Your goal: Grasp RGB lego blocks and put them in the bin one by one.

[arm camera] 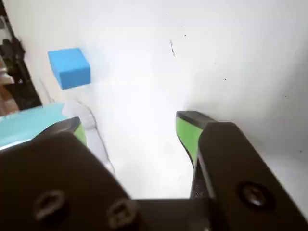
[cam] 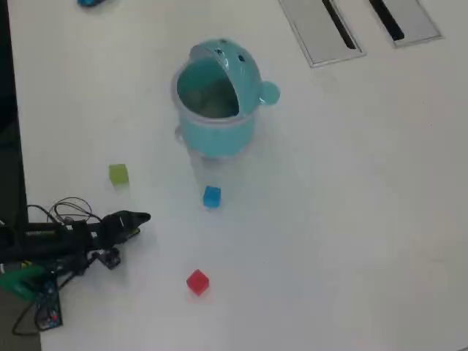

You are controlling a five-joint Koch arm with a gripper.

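Note:
In the overhead view the teal bin (cam: pixel 216 95) stands upright, its open mouth facing the camera. Three lego blocks lie apart on the white table: yellowish-green (cam: pixel 118 174), blue (cam: pixel 211 196) and red (cam: pixel 197 281). My gripper (cam: pixel 139 218) reaches in from the left, short of all three, with the green block just above it and the blue block to its right. In the wrist view my gripper (arm camera: pixel 132 127) is open, with only bare table between its green-padded fingers. The blue block (arm camera: pixel 70 67) sits ahead at upper left, and the bin's edge (arm camera: pixel 29 122) shows at the left.
Two grey slotted panels (cam: pixel 322 29) (cam: pixel 402 18) lie at the table's far right corner. Loose cables (cam: pixel 69 208) and the arm's base sit by the table's left edge (cam: pixel 7 146). A small blue object (cam: pixel 91 2) is at the top edge.

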